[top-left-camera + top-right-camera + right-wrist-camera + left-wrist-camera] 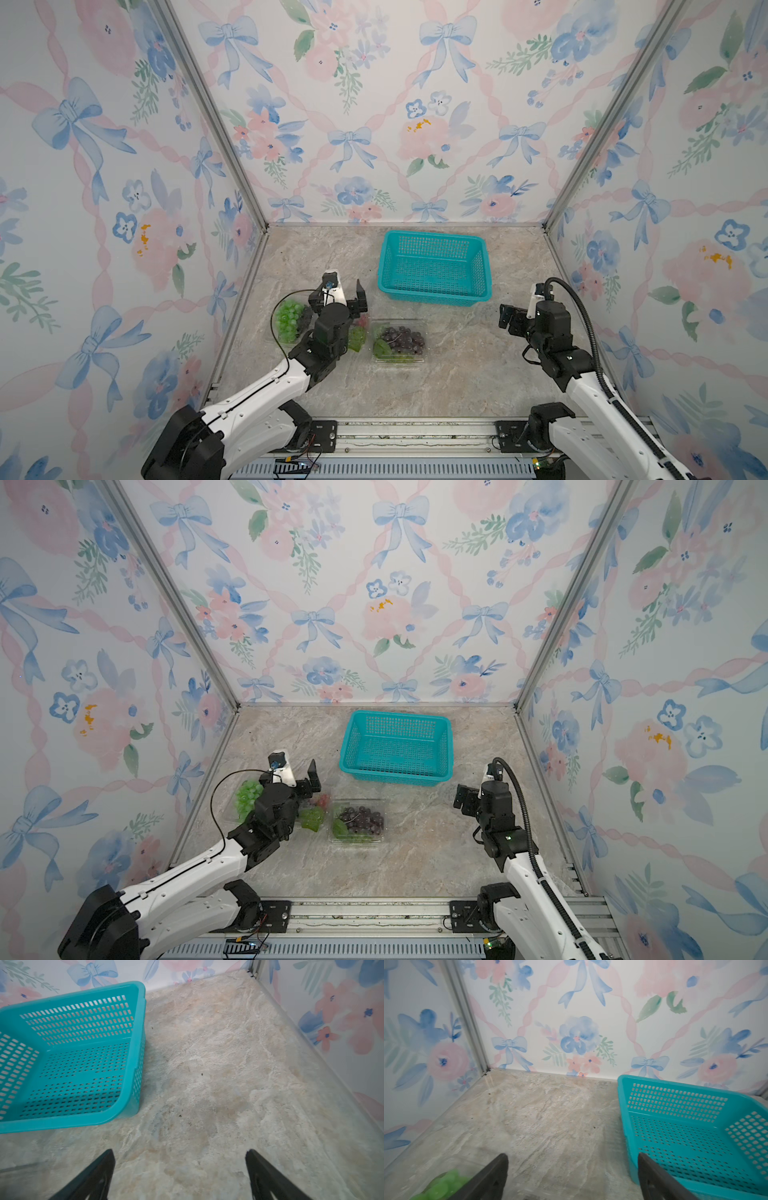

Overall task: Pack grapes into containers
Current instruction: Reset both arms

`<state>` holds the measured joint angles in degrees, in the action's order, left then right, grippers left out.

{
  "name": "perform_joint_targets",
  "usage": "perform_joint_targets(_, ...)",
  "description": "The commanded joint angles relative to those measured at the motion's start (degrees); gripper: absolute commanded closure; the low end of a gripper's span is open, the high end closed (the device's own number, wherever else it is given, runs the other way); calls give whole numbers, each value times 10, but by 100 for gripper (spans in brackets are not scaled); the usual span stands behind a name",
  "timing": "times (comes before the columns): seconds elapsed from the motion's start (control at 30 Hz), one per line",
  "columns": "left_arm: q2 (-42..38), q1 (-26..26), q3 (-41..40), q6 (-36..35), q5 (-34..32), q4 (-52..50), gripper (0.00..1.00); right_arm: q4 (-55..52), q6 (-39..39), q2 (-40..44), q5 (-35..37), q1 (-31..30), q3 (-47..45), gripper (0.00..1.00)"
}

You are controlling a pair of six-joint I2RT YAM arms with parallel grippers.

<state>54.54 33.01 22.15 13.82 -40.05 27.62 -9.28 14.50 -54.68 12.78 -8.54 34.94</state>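
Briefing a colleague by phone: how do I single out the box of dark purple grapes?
Find the teal basket at the back of the table. In front of it lies a clear clamshell box. It holds dark purple grapes; its neighbours include a green bunch and a red bunch.

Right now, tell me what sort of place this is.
Probably a robot test booth, not a home: floral wallpaper panels on an aluminium frame box in a marble-look tabletop, and the left arm and right arm are mounted along a metal rail at its near edge.
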Motion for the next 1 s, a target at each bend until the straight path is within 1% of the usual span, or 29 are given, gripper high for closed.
perform_joint_targets(0.0,-21,-73,-59,-25,21,101,2,70,-50,-31,78,9,-24,3)
perform_joint_targets(0.07,-26,-121,-84,-14,50,125,2,112,-67,-55,101,10,-38,3)
perform_joint_targets(0.17,-14,-177,-104,-21,81,154,2,165,-85,-92,115,10,-49,3)
perform_joint_targets(0.23,6,-205,-107,-31,95,166,2,205,-94,-121,117,11,-55,3)
perform_joint_targets(0.3,40,-228,-115,-44,123,215,2,248,-101,-166,124,13,-56,3)
perform_joint_targets(0.37,79,-249,-119,-30,159,253,2,270,-105,-205,124,12,-49,3)
perform_joint_targets(0.43,129,-255,-131,-36,166,323,2,282,-104,-224,119,12,-45,3)
perform_joint_targets(0.47,155,-255,-133,-51,169,355,2,306,-107,-230,117,13,-51,3)
perform_joint_targets(0.5,177,-255,-132,-60,170,373,2,338,-113,-237,116,12,-62,3)
perform_joint_targets(0.57,209,-259,-123,-73,194,390,2,348,-119,-243,118,13,-59,3)
perform_joint_targets(0.7,285,-266,-122,-81,227,455,2,443,-134,-260,105,16,-79,3)
perform_joint_targets(0.73,303,-269,-120,-82,235,468,2,447,-135,-269,96,20,-74,3)
perform_joint_targets(0.8,330,-269,-114,-84,240,479,2,468,-124,-295,80,32,-70,3)
perform_joint_targets(0.83,336,-268,-112,-87,242,484,2,506,-121,-314,70,36,-77,3)
perform_joint_targets(0.87,333,-269,-114,-87,244,484,2,527,-123,-316,70,36,-87,3)
perform_joint_targets(0.9,334,-270,-118,-86,251,489,2,509,-118,-305,68,37,-89,3)
perform_joint_targets(0.97,339,-270,-118,-91,263,497,2,564,-121,-311,61,39,-111,3)
